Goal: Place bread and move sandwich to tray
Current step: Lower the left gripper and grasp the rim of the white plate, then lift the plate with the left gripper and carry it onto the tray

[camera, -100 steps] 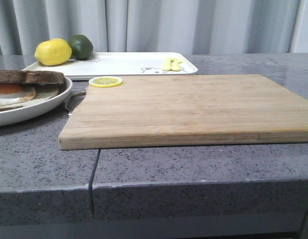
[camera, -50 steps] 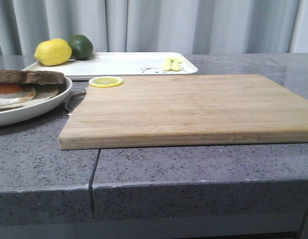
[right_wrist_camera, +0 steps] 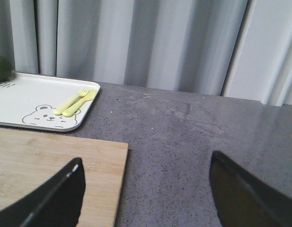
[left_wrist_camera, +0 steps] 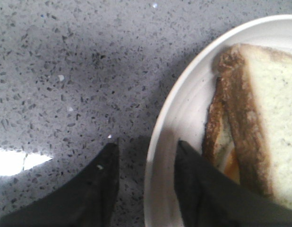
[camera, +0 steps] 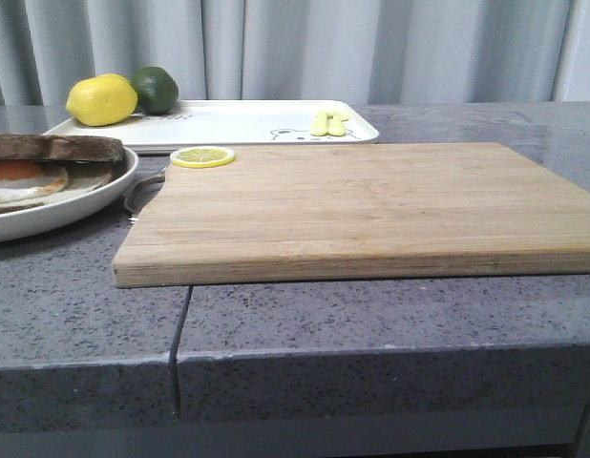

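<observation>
The sandwich (camera: 47, 162) lies on its round white plate (camera: 85, 200) at the left edge of the front view, with the fried egg and its orange yolk under the top slice of bread (camera: 56, 148). In the left wrist view the bread (left_wrist_camera: 273, 118) shows its pale face and brown crust. My left gripper (left_wrist_camera: 146, 146) is open and straddles the plate's rim (left_wrist_camera: 165, 137), one finger on the counter side and one over the plate. The white tray (camera: 238, 122) sits at the back. My right gripper (right_wrist_camera: 146, 165) is wide open and empty over the board's edge. Neither gripper shows in the front view.
A wooden cutting board (camera: 371, 200) fills the middle, with a lemon slice (camera: 202, 156) at its far left corner. A lemon (camera: 101, 100), an avocado (camera: 156, 89) and a yellow fork and spoon (camera: 330, 122) lie on the tray. A curtain hangs behind.
</observation>
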